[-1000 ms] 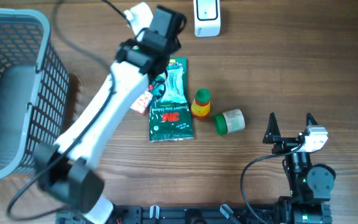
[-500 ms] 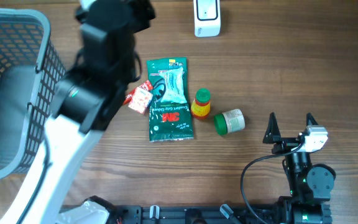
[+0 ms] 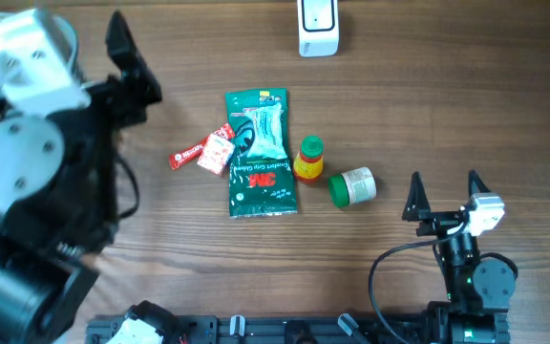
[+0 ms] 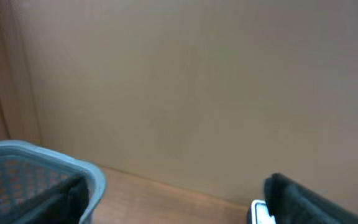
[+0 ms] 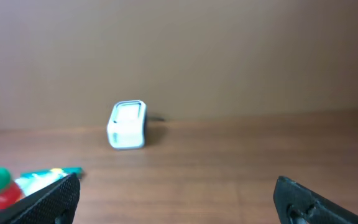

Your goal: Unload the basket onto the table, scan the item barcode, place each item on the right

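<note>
Two grippers show fingers wide apart and empty: the right gripper (image 3: pixel 445 196) at the near right, and the left gripper (image 4: pixel 178 193) high over the left side by the grey basket (image 4: pixel 17 162). Mid-table the green packet (image 3: pixel 261 153) lies flat, long axis running near to far, logo end nearest, header toward the white scanner (image 3: pixel 317 29) at the far edge, with bare wood between. A small red packet (image 3: pixel 208 151) seems to touch its left edge. A yellow bottle (image 3: pixel 309 159) and a green-lidded jar (image 3: pixel 353 186) sit just right.
</note>
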Controlling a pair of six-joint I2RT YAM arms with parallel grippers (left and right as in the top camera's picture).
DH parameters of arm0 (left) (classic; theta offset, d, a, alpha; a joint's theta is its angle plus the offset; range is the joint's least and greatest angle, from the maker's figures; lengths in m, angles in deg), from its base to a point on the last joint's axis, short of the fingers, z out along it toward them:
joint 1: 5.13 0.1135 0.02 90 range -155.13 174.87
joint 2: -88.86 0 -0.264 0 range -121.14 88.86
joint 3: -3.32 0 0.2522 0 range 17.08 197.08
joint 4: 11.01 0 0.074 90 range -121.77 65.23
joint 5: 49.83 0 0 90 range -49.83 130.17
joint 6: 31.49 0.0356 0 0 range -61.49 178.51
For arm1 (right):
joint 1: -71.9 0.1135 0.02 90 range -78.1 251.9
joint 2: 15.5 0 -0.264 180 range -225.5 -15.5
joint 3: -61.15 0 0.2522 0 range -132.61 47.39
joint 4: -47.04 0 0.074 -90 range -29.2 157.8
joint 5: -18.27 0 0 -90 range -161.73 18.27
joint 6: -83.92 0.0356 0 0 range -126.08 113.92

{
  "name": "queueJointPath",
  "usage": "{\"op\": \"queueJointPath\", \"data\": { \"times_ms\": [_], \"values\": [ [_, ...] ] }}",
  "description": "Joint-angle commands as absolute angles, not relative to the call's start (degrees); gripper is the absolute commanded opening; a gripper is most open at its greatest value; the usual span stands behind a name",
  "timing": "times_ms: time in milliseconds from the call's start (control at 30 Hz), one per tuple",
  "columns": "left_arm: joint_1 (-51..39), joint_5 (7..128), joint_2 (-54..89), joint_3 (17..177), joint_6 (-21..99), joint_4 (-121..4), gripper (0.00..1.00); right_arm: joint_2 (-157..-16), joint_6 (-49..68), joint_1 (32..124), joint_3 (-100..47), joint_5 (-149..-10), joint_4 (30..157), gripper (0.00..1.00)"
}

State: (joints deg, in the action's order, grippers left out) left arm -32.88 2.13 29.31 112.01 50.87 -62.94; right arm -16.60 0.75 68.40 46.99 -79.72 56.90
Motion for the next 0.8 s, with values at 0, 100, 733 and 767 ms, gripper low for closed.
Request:
{"op": "queueJointPath", "data": {
  "times_ms": [0,100,733,767],
  "values": [
    [-32.7,2.1,31.3,112.0,52.1,-63.5,0.96,-16.5,10.1,68.3,47.1,-83.5,55.1,1.00],
    [-32.7,2.2,32.1,112.0,52.1,-63.9,0.96,-16.5,18.4,68.3,47.1,-83.9,54.8,1.00],
    [-32.7,6.0,32.7,112.0,52.1,-55.9,1.00,-16.5,46.7,68.3,47.1,-85.4,49.3,1.00],
    [-32.7,6.0,32.7,112.0,52.1,-55.8,1.00,-16.5,49.7,68.3,47.1,-85.3,50.9,1.00]
  ]
}}
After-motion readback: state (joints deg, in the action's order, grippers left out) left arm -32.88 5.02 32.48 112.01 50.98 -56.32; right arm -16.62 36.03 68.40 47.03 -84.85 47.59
